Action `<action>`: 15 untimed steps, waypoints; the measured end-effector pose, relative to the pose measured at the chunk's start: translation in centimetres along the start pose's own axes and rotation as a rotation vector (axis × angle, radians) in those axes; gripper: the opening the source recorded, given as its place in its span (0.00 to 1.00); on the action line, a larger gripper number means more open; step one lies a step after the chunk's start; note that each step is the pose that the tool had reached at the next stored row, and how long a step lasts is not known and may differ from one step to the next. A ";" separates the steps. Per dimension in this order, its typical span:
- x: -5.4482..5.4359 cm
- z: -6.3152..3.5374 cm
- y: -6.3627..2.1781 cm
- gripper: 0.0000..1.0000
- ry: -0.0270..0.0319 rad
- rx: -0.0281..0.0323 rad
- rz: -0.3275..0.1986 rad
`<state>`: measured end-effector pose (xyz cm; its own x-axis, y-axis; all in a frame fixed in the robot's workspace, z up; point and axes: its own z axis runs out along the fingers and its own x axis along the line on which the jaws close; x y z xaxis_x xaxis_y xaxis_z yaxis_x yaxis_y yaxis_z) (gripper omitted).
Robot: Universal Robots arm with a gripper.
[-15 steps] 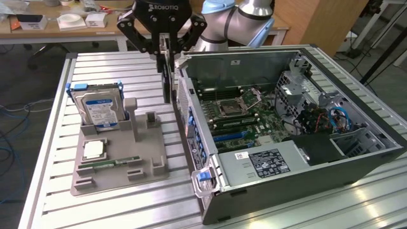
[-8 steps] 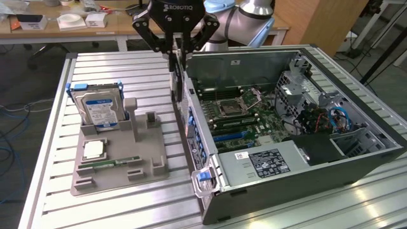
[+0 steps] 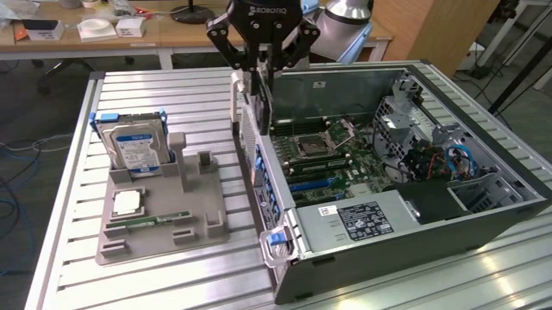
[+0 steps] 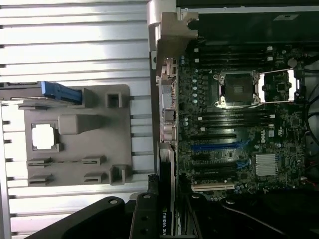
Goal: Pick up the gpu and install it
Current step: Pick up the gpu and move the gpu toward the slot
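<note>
**Claw.** The claw [image 3: 261,68] is closed part-way on the gpu [image 3: 258,97], with its fingers pinching the two faces of the card. The card hangs edge-down. In the wrist view the black cooler block [image 4: 166,219] sits just in front of the fingers.

**Position of the gpu.** The gpu hangs above the rear wall [image 3: 253,161] of the open computer case [image 3: 414,213]. It is not seated. The blue expansion slot [image 4: 214,147] on the motherboard [image 3: 332,155] is empty.

**Hazards.**
- The silver bracket end is very close to the rear wall. A slight sideways offset probably catches it on the wall's rim and tilts the card.
- The grip is on smooth faces only. A snag can rotate the card between the fingers.
- If the card comes down tilted or off the slot line, the connector edge strikes board components instead of entering the slot.
- Pressing while misaligned risks bending the card or the slot.

**Surroundings.** The grey fixture [image 3: 164,223] on the tabletop [image 3: 172,90] carries the hard drive [image 3: 134,145]. It lies well apart from the gpu and poses no obstruction.
</note>
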<state>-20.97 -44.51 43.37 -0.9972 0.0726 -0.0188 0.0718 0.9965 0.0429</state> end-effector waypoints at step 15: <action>-6.4 0.14 0.46 0.26 0.0003 0.0000 -0.007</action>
<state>-14.53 -44.52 43.37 -0.9977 0.0659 -0.0187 0.0650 0.9970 0.0428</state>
